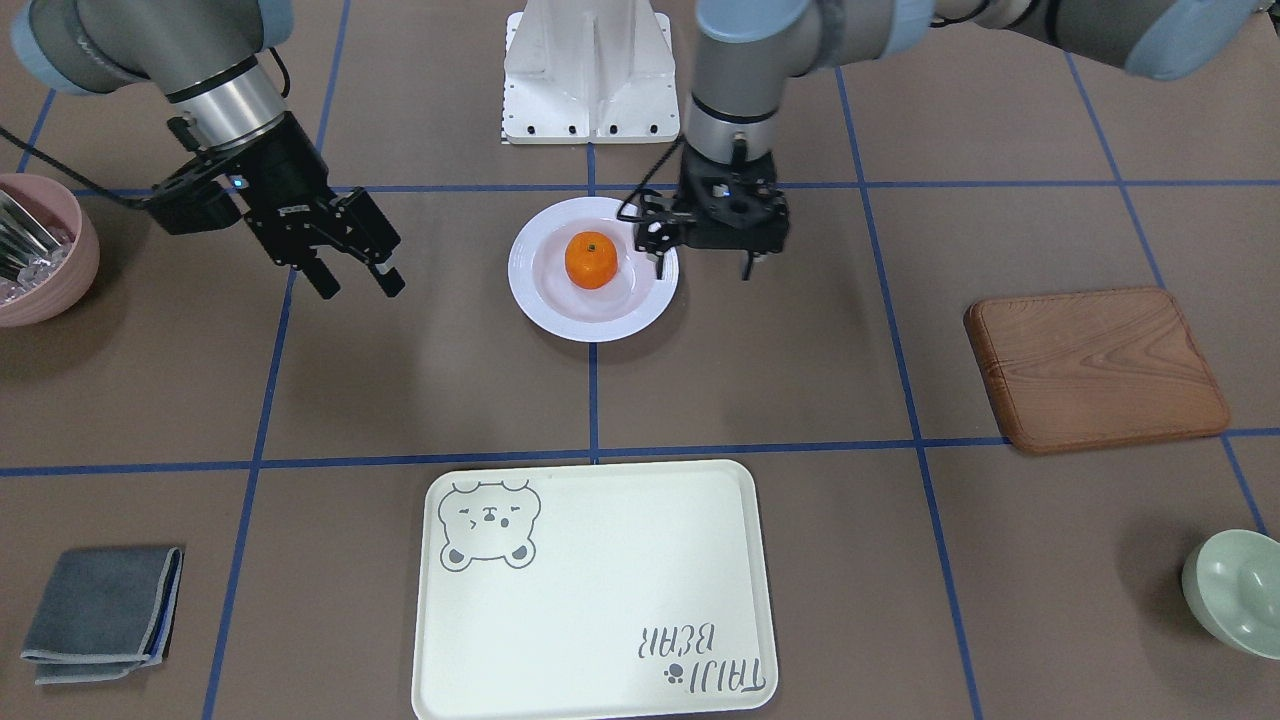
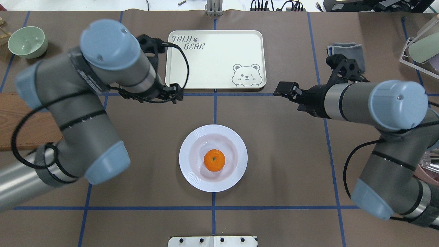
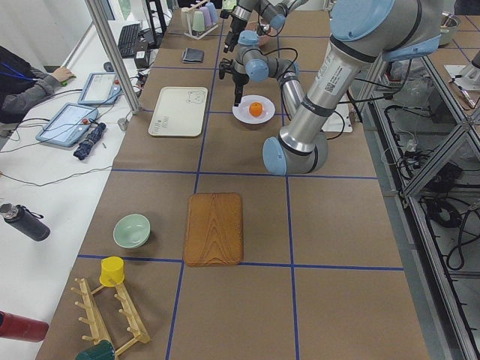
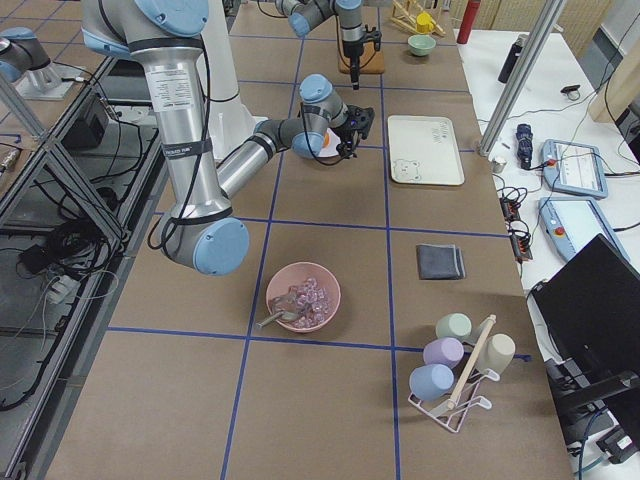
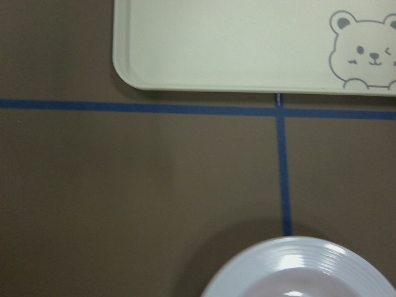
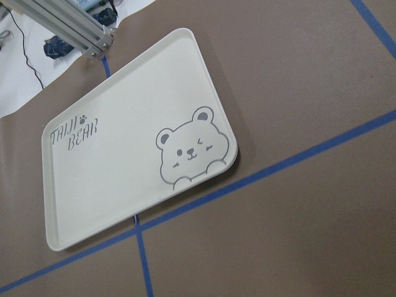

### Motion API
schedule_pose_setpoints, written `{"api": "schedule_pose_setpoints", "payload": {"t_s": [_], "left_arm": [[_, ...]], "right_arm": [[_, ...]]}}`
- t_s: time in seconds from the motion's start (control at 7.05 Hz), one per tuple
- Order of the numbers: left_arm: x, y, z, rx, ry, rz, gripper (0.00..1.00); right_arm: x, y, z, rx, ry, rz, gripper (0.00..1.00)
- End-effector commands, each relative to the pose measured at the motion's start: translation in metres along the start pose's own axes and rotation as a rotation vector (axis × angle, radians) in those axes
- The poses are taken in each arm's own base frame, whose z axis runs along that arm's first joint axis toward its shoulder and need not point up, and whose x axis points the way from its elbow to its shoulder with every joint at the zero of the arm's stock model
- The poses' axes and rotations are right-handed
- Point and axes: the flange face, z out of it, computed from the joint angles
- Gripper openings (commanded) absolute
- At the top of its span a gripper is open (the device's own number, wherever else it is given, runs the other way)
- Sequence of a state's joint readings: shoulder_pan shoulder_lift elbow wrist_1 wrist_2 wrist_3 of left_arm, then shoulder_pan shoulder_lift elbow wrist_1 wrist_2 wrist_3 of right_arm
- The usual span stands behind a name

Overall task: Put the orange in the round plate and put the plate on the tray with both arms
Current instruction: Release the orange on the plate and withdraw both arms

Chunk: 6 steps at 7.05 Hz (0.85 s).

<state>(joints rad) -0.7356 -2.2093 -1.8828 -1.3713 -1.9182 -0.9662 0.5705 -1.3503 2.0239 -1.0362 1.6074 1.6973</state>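
- Firstly, in the front-facing view, the small round bright-orange mandarin orange (image 1: 590, 259) sits in the sunken centre of the glossy white round plate (image 1: 545, 300), in the upper middle of the frame.
- The left gripper (image 1: 702, 265) hangs at the plate's right rim with its fingers spread apart. Whether it touches the rim I cannot tell.
- The right gripper (image 1: 357, 280), in the upper left, also has its fingers apart, and it is well apart from the plate.
- The large cream rectangular tray (image 1: 620, 560) with the grey bear drawing lies at the bottom middle, apart from the plate.
- In the overhead view the plate with the orange is in the centre, the tray is at the top middle, and one arm comes in from each side.
- In the exterior left view a brown wooden board (image 3: 214, 229) and a pale green bowl (image 3: 131, 230) lie in the lower half.
- In the exterior right view a pink bowl (image 4: 303, 297) stands in the lower middle.
- The left wrist view shows the plate's rim at the bottom and the tray's edge at the top.
- The right wrist view shows the tray tilted across the upper left.
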Motion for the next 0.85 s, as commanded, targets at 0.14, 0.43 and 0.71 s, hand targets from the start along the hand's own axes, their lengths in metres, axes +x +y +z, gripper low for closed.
{"api": "schedule_pose_setpoints", "payload": {"t_s": [0.14, 0.43, 0.71], "left_arm": [[-0.231, -0.071, -0.040, -0.049, -0.075, 0.206, 0.99], [-0.394, -0.066, -0.029, -0.149, -0.059, 0.277, 0.99], [-0.556, -0.041, -0.048, -0.161, -0.015, 0.252, 0.99]], "right_arm": [[0.000, 0.145, 0.011, 0.078, -0.090, 0.239, 0.97], [0.011, 0.190, 0.012, 0.050, -0.089, 0.381, 0.97], [0.019, 0.217, 0.020, 0.047, -0.077, 0.376, 0.97]]}}
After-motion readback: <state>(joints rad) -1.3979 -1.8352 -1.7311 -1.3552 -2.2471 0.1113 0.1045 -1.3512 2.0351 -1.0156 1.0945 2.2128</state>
